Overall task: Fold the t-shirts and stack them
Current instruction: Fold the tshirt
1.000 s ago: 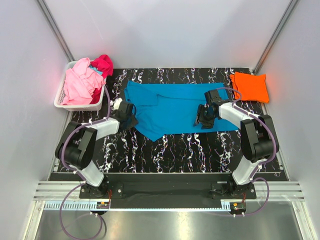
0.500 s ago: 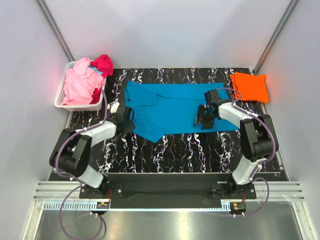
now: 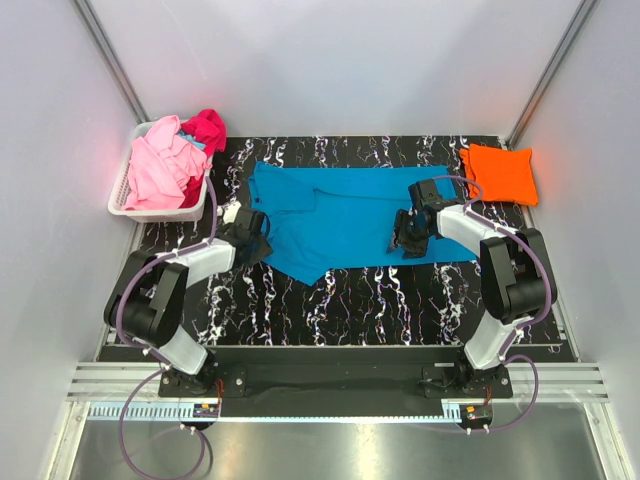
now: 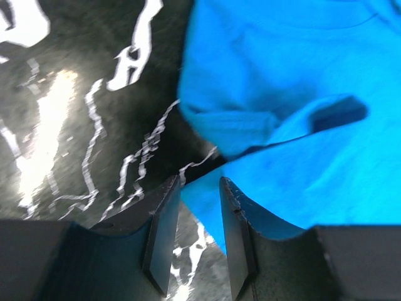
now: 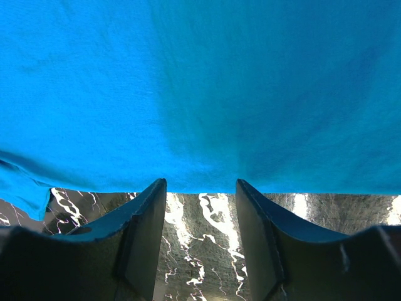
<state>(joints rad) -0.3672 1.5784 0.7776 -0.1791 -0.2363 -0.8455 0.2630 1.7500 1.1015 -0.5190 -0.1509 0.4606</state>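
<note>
Marbled table [image 3: 400, 300] bears turquoise t-shirt [image 3: 350, 215]; left pincer [image 4: 193, 210], right pincer [image 5: 200, 216] parted.

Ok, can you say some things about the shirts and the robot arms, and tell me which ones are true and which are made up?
1. The blue t-shirt lies spread out on the table. True.
2. A pink t-shirt is piled in the white basket. True.
3. The orange t-shirt is in the basket. False: it lies folded at the table's far right corner.
4. The right gripper holds the orange t-shirt. False: it is open at the blue t-shirt's near edge.
5. The left gripper is at the blue t-shirt's left side. True.
</note>
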